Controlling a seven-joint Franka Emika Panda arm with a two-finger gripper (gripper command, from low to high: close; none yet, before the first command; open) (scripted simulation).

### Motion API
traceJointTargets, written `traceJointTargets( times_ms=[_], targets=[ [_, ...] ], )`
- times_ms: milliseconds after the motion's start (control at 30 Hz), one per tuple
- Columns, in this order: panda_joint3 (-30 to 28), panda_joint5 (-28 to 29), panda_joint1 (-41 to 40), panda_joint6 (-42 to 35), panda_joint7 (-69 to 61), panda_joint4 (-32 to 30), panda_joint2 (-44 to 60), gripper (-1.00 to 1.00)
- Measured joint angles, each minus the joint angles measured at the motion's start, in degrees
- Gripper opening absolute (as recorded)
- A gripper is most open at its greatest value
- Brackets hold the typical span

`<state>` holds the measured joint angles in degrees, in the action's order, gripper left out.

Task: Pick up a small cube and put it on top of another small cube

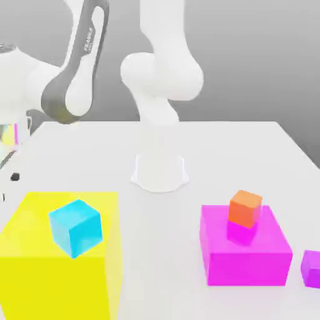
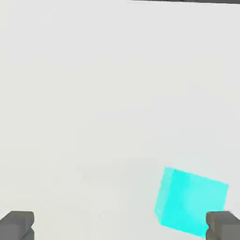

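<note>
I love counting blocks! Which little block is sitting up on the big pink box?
The orange cube. It sits on top of the big magenta block. The cyan cube is over by the yellow block, and the small purple one sits on the table.

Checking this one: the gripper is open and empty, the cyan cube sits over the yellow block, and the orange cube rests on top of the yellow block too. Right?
Not quite. The orange cube sits on the magenta block, not the yellow block, as the exterior view shows. The rest stands: the gripper is open and empty, and the cyan cube is over the yellow block.
</note>
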<state>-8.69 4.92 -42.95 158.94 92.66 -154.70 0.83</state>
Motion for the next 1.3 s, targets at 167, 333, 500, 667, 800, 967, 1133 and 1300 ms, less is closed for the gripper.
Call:
traceJointTargets(
  times_ms=[167, 333, 500, 667, 800, 967, 1133, 1300],
  targets=[
    [1.36, -8.94, -2.68, 5.14, -2.5, -1.37, 6.93, 0.0],
    [4.99, -12.59, -5.56, 12.32, -5.08, 0.15, 15.86, 0.0],
    [5.37, -12.76, -5.89, 13.35, -5.25, 0.35, 17.07, -1.0],
    [4.83, -11.94, -5.54, 11.16, -4.52, -0.12, 14.28, -1.0],
    [3.0, -8.63, -4.5, 5.58, -2.07, -1.43, 7.36, -1.0],
    [3.17, -7.36, -3.3, -2.25, 0.46, 1.79, 3.66, -1.0],
    [5.69, -8.51, 0.91, -12.52, 4.53, 9.8, 2.04, -1.0],
    [8.39, -11.49, 5.37, -22.91, 7.62, 18.02, 0.33, -1.0]
  ],
)
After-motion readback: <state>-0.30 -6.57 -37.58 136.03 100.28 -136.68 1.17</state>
